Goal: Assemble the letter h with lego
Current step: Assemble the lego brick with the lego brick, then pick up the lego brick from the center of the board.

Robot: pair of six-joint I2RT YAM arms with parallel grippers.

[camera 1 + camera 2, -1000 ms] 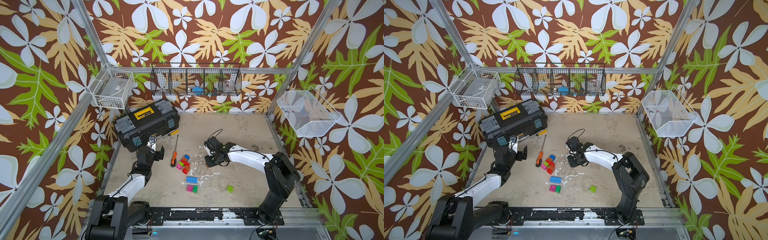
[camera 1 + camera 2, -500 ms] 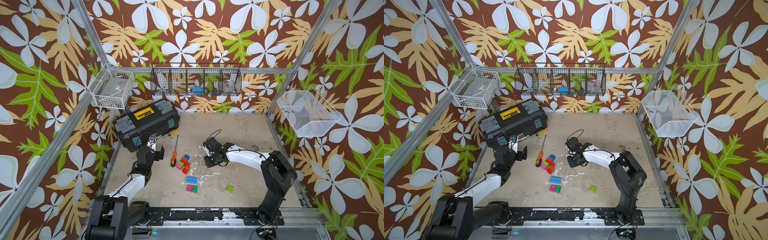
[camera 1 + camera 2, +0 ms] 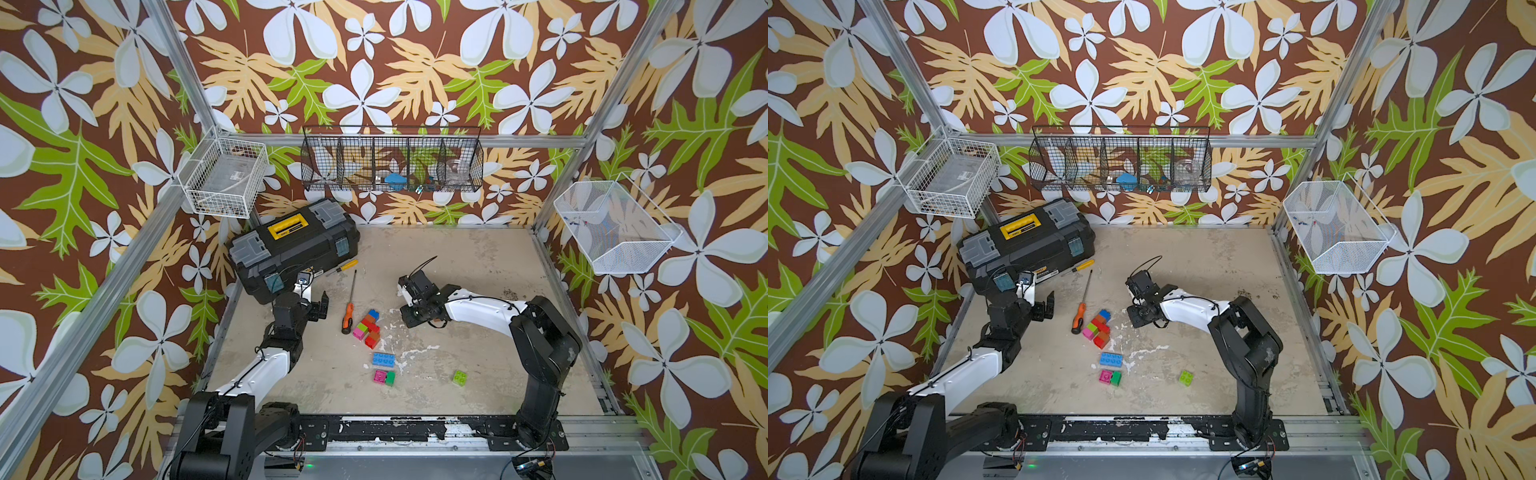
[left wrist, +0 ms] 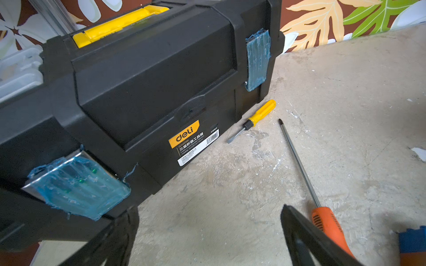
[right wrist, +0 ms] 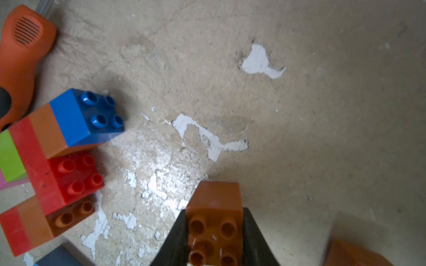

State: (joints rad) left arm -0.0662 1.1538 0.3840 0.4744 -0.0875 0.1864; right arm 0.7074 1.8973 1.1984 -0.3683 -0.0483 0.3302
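1. the right gripper (image 5: 214, 211) was clenched on an orange-brown brick (image 5: 214, 232), with one finger against each side wall and the studs facing the wrist camera.
2. this brick was held apart from the letter h cluster (image 3: 368, 327), with bare worktop (image 3: 457, 257) between them. i could not tell whether the brick touched the worktop.
3. the cluster lay flat near the middle of the worktop. in the right wrist view its striped column ran pink, green, red, orange-brown, then blue at the end. more red and orange-brown bricks were joined along one side of the column.
4. the orange-handled screwdriver (image 3: 348, 316) lay just beside the cluster on the left arm's side, its handle close to the pink end.
5. the left gripper (image 4: 207, 240) was released, its jaws spread wide with nothing between them. it hung over the worktop between the black toolbox (image 3: 291, 245) and the orange-handled screwdriver.
6. loose lego lay nearer the robot's base. there was a long blue brick (image 3: 384, 360), and beyond it a pink brick (image 3: 379, 377) touching a green brick (image 3: 390, 378). a light green brick (image 3: 459, 377) sat well apart, towards the right arm.
7. a second orange-brown brick (image 5: 352, 255) showed blurred at the edge of the right wrist view.
8. the yellow-handled screwdriver (image 3: 343, 267) lay just in front of the toolbox.
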